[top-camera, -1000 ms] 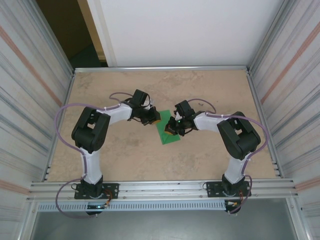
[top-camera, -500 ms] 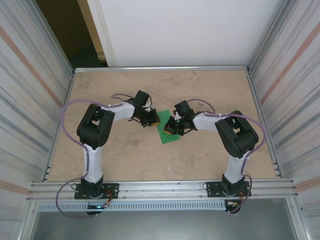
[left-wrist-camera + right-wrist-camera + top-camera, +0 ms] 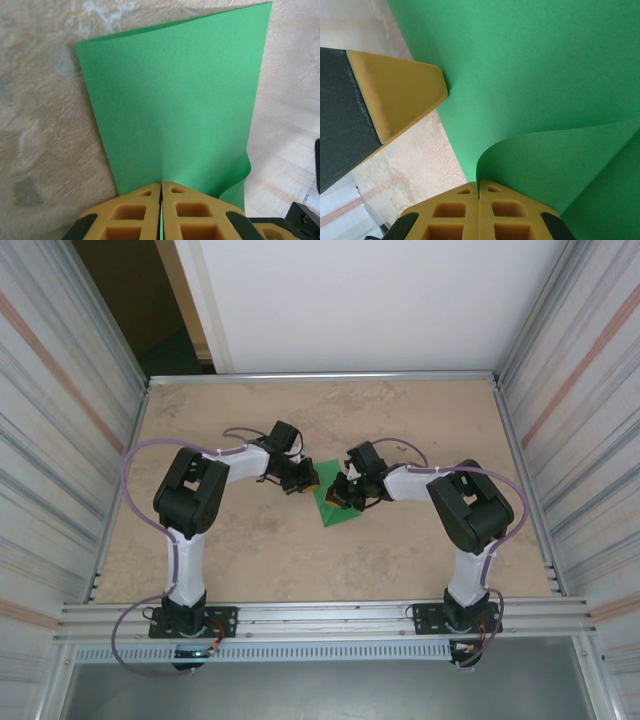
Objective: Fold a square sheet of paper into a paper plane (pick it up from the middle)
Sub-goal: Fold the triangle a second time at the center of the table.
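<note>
The right gripper (image 3: 478, 183) crept toward the left gripper (image 3: 161, 183), both jaws clenched on the square sheet of paper (image 3: 175, 100), curling it: fold underway.

A lab robot cell: beige table (image 3: 250, 550) fenced by corrugated panel walls (image 3: 60, 440) and aluminium rails (image 3: 320, 615).

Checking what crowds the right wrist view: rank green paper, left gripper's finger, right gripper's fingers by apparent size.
1. green paper
2-3. left gripper's finger and right gripper's fingers: look alike; nearness to camera makes it unsure.
</note>
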